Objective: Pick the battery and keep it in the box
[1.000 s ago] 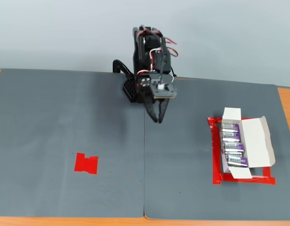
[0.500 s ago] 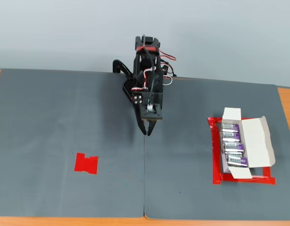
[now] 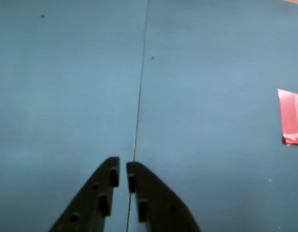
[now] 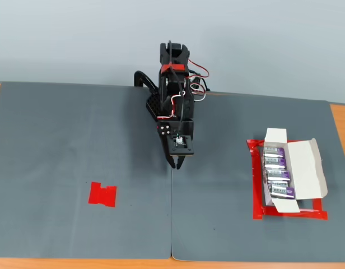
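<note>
Pincer (image 4: 176, 166) pressed together and empty above the mat seam; batteries (image 4: 278, 174) already fill the box (image 4: 307, 168) well to its right.

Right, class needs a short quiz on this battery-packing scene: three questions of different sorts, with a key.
1. True or false: the gripper holds a battery.
2. Multiple choice: in the fixed view, the white box sits A) inside the red tape frame, B) on the red tape patch, C) against the arm's base.
3. Fill the gap: the batteries in the box number ____.

Key: 1 false, its fingers are nearly together with nothing between them, over the seam of the grey mats. 2 A. 3 five.
</note>
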Motion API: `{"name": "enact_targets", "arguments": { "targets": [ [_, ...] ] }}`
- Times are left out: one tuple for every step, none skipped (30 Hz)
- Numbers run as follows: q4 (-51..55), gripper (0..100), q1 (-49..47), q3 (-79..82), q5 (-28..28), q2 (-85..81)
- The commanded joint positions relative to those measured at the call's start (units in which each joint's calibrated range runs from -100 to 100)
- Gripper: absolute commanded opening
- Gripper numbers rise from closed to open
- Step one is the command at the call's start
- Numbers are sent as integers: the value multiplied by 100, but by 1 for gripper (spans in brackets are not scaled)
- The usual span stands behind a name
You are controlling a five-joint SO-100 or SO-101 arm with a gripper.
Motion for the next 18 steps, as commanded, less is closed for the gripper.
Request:
{"name": "enact_targets", "arguments": {
  "targets": [
    [-39,2,-25,36,20,-51],
    [-4,2,-25,26,20,-51],
    [83,2,-32,8,20,-51],
    [204,2,-32,-10,20,-51],
    [326,2,-32,-37,10,-51],
    [465,2,-32,-100,-1,-51],
    [612,2,-32,-163,-6,-51],
    [786,2,-32,-218,-11,-51],
    [916,2,-25,-236,-16,-51],
    [994,2,-10,-254,-16,-51],
    [1072,2,-2,-290,-22,-51],
    [1142,2,-2,-326,-22,-51],
    [1203,2,-10,-353,-22,-51],
    [1281,2,-17,-362,-22,-51],
    [1333,2,-17,-372,-27,-51],
    [1385,2,-17,-381,-27,-51],
    [1437,2,-17,-390,-32,-51],
    [1532,2,-25,-444,-58,-51]
  ]
}}
